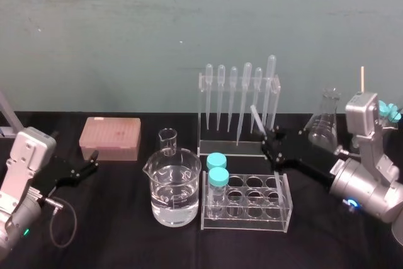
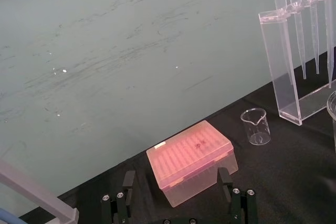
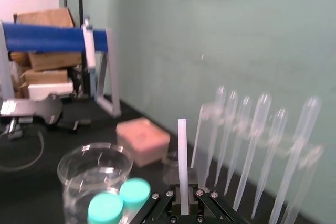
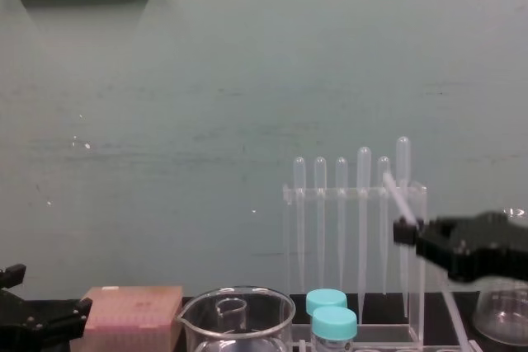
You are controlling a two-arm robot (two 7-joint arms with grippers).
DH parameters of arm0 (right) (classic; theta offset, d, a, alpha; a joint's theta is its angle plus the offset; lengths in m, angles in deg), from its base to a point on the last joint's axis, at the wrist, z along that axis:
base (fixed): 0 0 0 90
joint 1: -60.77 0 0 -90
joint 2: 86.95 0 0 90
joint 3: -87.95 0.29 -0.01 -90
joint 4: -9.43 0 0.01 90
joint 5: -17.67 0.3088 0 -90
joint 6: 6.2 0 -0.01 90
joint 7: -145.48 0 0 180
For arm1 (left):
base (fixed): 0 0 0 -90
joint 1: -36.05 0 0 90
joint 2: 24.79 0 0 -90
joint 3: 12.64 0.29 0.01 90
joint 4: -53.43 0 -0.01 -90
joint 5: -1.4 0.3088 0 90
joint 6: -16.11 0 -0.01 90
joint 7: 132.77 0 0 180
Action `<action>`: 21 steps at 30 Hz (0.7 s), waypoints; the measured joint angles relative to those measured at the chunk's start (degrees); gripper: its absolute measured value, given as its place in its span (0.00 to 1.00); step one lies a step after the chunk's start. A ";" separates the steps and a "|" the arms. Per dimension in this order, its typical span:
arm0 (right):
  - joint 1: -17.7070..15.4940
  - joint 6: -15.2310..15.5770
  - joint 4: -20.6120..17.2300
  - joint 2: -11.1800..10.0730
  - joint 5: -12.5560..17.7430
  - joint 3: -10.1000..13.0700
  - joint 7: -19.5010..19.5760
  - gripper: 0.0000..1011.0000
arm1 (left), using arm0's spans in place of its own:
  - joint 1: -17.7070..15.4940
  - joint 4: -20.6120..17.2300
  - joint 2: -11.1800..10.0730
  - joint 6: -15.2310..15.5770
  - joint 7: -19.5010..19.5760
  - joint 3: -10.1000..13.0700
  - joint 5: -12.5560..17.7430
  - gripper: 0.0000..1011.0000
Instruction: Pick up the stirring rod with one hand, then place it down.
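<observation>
The stirring rod (image 1: 256, 118) is a thin translucent-white stick, held tilted in front of the pipette rack (image 1: 238, 114). My right gripper (image 1: 271, 138), black and blocky, is shut on it. The right wrist view has the rod (image 3: 182, 156) rising straight up from between the closed fingers of the right gripper (image 3: 183, 199). From the chest the rod (image 4: 394, 195) slants up to the left out of the right gripper (image 4: 407, 232), and its lower part runs down to the right. My left gripper (image 1: 92, 162) rests open at the left, by the pink box (image 1: 110, 137), its fingers (image 2: 128, 181) holding nothing.
A large beaker (image 1: 174, 187) of clear liquid and a small beaker (image 1: 167, 141) stand mid-table. Next to them is a tube rack (image 1: 252, 201) with two teal-capped tubes (image 1: 218, 177). A conical flask (image 1: 325, 121) stands behind my right arm. Several pipettes (image 1: 246, 92) hang in their rack.
</observation>
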State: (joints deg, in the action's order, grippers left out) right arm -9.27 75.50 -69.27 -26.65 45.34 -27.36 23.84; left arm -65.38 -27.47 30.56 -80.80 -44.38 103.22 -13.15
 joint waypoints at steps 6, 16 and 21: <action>-0.02 -6.15 -0.86 1.72 -0.51 2.27 0.19 0.08 | 0.00 0.00 0.00 0.00 0.00 0.00 0.00 0.99; -0.07 -14.88 1.46 5.74 4.79 5.65 -4.39 0.08 | 0.00 0.00 0.00 0.00 0.00 0.00 0.00 0.99; -0.18 -16.73 3.67 7.12 8.72 7.05 -8.54 0.08 | 0.00 0.00 0.00 0.00 0.00 0.00 0.00 0.99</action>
State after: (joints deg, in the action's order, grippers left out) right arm -9.45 58.77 -65.60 -19.53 54.06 -20.31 15.30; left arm -65.38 -27.47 30.56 -80.80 -44.39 103.22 -13.14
